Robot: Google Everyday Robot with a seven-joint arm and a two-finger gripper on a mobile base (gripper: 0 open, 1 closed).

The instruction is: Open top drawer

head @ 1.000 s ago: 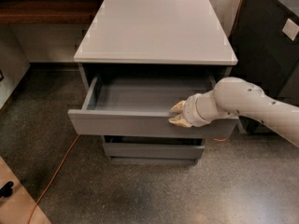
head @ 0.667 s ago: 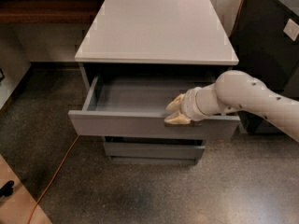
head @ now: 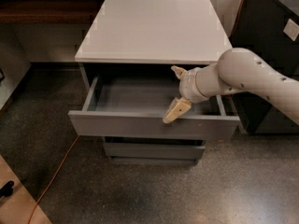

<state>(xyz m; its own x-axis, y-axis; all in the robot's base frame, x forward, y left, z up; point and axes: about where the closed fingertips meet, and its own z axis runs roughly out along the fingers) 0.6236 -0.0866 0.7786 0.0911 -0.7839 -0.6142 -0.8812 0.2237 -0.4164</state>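
The top drawer (head: 140, 126) of the grey cabinet stands pulled out, and its plain grey inside (head: 133, 94) shows empty. My gripper (head: 177, 91) hangs over the drawer's right half, on the white arm (head: 252, 76) that comes in from the right. Its tan fingers are spread apart: the lower fingertip (head: 175, 112) sits at the top edge of the drawer front, the upper one (head: 178, 71) just under the cabinet top. It holds nothing.
The cabinet's white top (head: 152, 29) overhangs the drawer's back. A narrower grey drawer stands slightly open below. A black cabinet (head: 266, 36) stands close on the right. An orange cable (head: 56, 171) runs over the speckled floor at the left, by a wooden edge (head: 18, 206).
My gripper has moved up, and its fingers now stand spread. The drawer stays pulled out as before.
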